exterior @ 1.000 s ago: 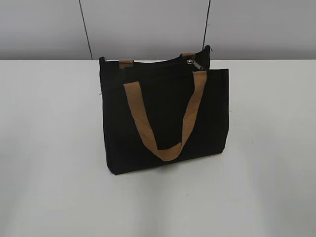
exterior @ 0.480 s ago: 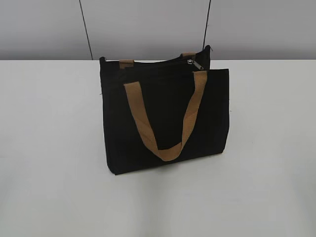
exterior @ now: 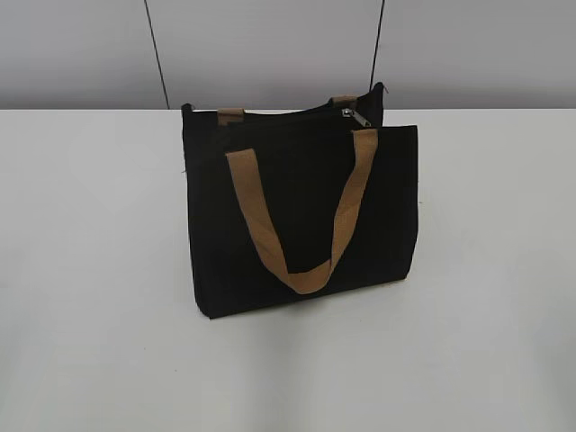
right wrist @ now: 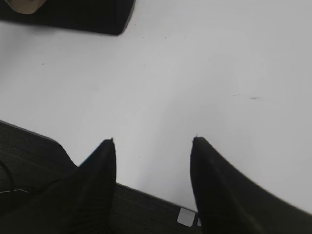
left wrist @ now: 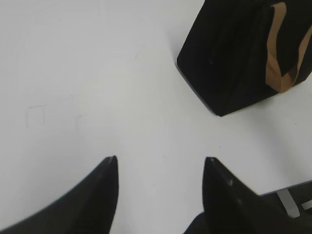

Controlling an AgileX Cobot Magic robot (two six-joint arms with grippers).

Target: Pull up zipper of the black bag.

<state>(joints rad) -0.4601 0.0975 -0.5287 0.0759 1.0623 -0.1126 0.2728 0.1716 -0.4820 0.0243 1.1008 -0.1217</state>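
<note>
Item: black bag (exterior: 301,211). Rectangular black fabric tote standing upright on the white table (exterior: 90,342), roughly mid-table, leaning slightly back toward the grey wall (exterior: 270,45). One tan handle (exterior: 301,216) hangs down its front face in a loop; the ends of the second handle (exterior: 230,116) show above the top edge.

Item: zipper (exterior: 356,118). Small silver-grey metal pull on the black zip along the bag's top edge, sitting toward the right end of that edge, just above where the front handle's right strap is sewn on. Nothing of mine touches it.

Item: my left gripper (left wrist: 160,161). Both fingers spread wide apart, bare table between the tips, nothing held. In the left wrist view the bag sits in the upper right corner, well ahead of and to the right of my fingertips, showing one lower corner and part of the tan handle. The zipper cannot be seen from here.

Item: my right gripper (right wrist: 153,141). Fingers likewise spread wide, empty, tips above the table near its front edge (right wrist: 146,192). In the right wrist view only a strip of the bag (right wrist: 73,14) shows at the top left, well apart from my fingers, with a scrap of tan strap at the very corner. The zipper is out of this view too.

Neither of my grippers appears in the exterior view.
</note>
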